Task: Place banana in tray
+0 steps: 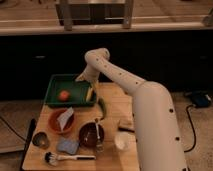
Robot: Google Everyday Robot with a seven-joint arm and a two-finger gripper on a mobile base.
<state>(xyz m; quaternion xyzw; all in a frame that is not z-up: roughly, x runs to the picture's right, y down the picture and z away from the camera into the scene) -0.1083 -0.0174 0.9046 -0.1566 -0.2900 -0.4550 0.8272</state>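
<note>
The dark green tray (55, 85) sits at the back left of the wooden table. The small yellow banana (90, 93) lies inside it, along its right rim. A round red-orange fruit (64, 95) also lies in the tray. My gripper (82, 78) hangs over the tray's back right part, just above and behind the banana. The white arm reaches in from the right. I cannot tell whether the gripper touches the banana.
A dark green vegetable (102, 107) lies just right of the tray. In front are an orange bowl (60, 120), a dark red bowl (92, 134), a white cup (121, 140), a blue sponge (67, 146), a brush (65, 158) and a metal cup (40, 140).
</note>
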